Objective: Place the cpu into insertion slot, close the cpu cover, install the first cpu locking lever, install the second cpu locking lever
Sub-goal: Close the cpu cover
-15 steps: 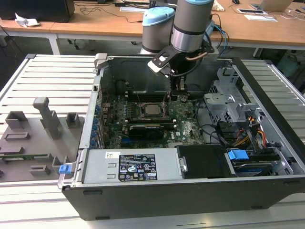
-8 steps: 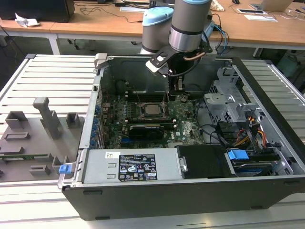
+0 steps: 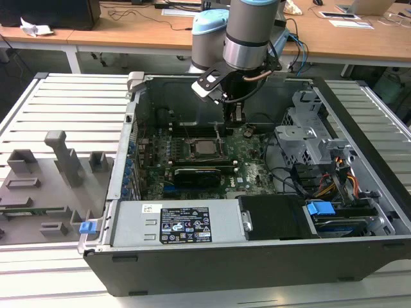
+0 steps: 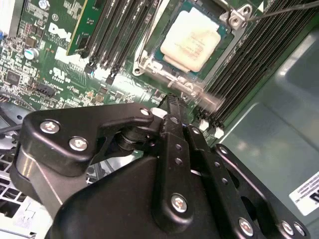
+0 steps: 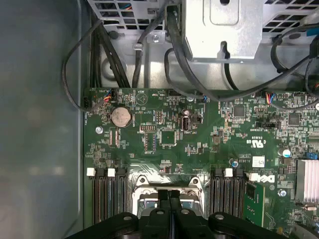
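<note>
Your cpu lies flat in the slot, pale top up, so the placing step looks done. Your gripper is pinched narrow with nothing between its fingers, and its tip hangs just beside the slot's edge. In the exterior view it stands at about 1 o'clock from the cpu, close above the board. The silvery frame around the chip reads as the cover lying down, though you cannot be sure of that from these angles. A thin rod running off the slot's corner looks like a lever not yet hooked, so you are most likely at the lever stage. That work calls for the closed tip set squarely on the rod and a steady press toward its catch. Keep clear of the cpu's top and the memory slots alongside.
</note>
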`<control>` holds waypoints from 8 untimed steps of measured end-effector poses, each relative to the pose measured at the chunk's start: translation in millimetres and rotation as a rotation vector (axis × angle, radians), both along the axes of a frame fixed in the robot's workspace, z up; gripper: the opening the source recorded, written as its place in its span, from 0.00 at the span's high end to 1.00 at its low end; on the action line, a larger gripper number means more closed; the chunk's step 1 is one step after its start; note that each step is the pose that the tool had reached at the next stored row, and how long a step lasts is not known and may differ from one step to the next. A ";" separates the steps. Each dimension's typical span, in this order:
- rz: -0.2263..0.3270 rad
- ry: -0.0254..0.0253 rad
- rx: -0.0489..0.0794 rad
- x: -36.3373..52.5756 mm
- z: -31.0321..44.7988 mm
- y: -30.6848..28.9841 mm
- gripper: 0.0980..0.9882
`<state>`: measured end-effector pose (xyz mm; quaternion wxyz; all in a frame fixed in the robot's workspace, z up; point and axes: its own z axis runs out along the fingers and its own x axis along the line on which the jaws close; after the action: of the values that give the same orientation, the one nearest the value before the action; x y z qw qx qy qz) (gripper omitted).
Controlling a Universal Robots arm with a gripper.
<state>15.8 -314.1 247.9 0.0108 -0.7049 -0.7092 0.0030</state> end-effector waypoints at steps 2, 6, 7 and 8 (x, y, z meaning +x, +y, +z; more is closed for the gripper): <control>0.000 0.0000 0.000 -3.7 0.0 0.0 0.99; 0.000 -0.0005 0.000 -11.5 -1.1 0.0 0.99; 0.000 -0.0011 0.000 -15.7 -2.1 0.0 0.99; 0.000 -0.0020 0.000 -19.0 -2.9 0.0 0.99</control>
<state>-3.2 -314.1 245.0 0.0101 -0.7048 -0.7093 0.0023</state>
